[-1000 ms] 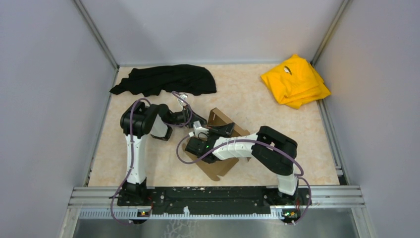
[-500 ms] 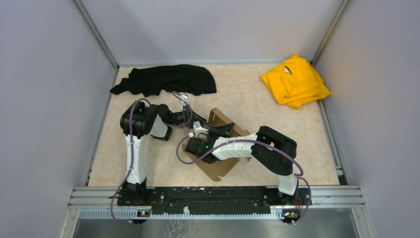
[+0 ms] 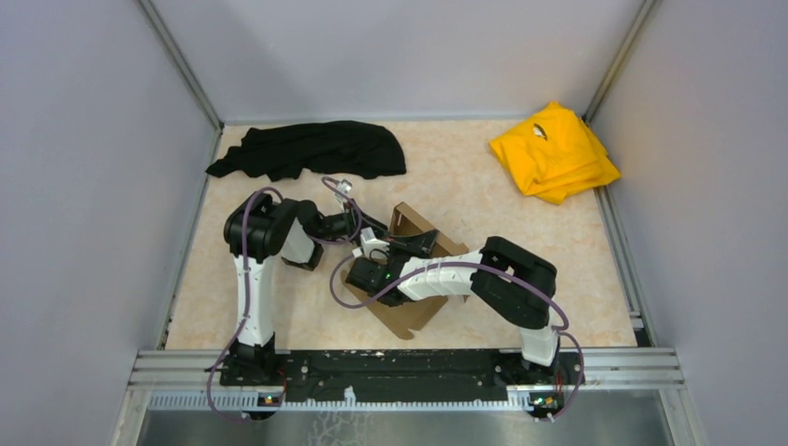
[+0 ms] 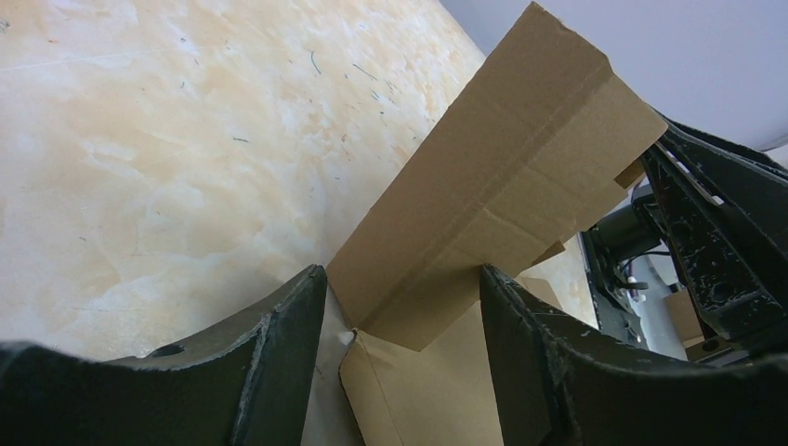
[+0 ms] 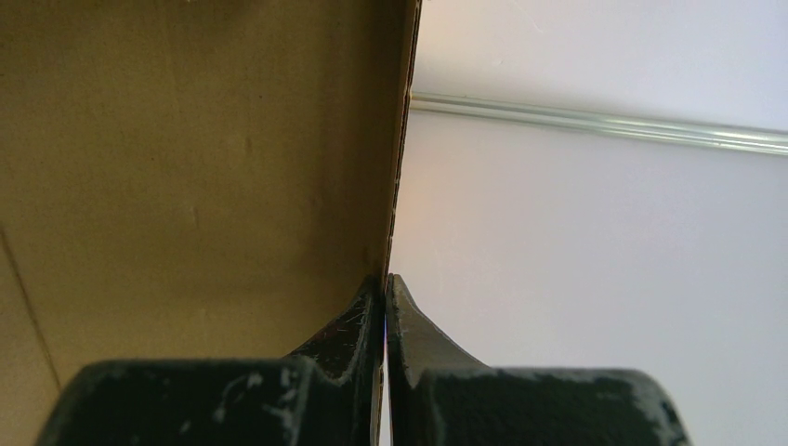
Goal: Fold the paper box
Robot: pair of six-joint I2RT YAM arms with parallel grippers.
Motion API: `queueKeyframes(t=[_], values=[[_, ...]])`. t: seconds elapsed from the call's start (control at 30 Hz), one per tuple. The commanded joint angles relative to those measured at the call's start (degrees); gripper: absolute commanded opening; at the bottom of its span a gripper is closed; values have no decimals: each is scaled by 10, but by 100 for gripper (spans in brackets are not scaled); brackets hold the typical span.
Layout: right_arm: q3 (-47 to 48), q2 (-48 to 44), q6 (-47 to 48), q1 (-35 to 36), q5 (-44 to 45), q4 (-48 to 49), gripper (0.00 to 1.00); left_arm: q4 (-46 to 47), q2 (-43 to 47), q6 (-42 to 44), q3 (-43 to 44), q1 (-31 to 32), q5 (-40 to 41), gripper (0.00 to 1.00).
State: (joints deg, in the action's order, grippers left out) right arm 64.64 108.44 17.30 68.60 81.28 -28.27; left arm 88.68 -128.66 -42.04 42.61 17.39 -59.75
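Note:
The paper box (image 3: 406, 317) is brown cardboard, part folded, lying mid-table with one flap (image 3: 406, 219) raised. My right gripper (image 3: 423, 243) is shut on the edge of a raised panel; in the right wrist view the fingers (image 5: 386, 279) pinch the thin cardboard (image 5: 204, 167) edge-on. My left gripper (image 3: 364, 229) is open at the box's left side. In the left wrist view (image 4: 401, 279) a corner of the box (image 4: 520, 149) stands between the spread fingers without touching them. The right gripper (image 4: 715, 242) shows dark behind the flap.
A black cloth (image 3: 311, 149) lies at the back left and a folded yellow cloth (image 3: 555, 150) at the back right. Grey walls close in three sides. A metal rail (image 3: 409, 364) runs along the near edge.
My left arm has shifted slightly, its gripper still at the box. The right arm and the box have not visibly moved.

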Motion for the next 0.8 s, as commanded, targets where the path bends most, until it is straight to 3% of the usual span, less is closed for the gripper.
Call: queueKeyframes(t=[0.0, 0.23, 0.77], values=[[5, -1, -3, 10, -36, 17, 0, 131, 8, 29, -14, 7, 14, 68], [1, -5, -2, 10, -43, 19, 0, 117, 22, 49, -22, 12, 41, 70], [-7, -10, 11, 11, -56, 39, 0, -7, 51, 104, 2, 37, 97, 68]])
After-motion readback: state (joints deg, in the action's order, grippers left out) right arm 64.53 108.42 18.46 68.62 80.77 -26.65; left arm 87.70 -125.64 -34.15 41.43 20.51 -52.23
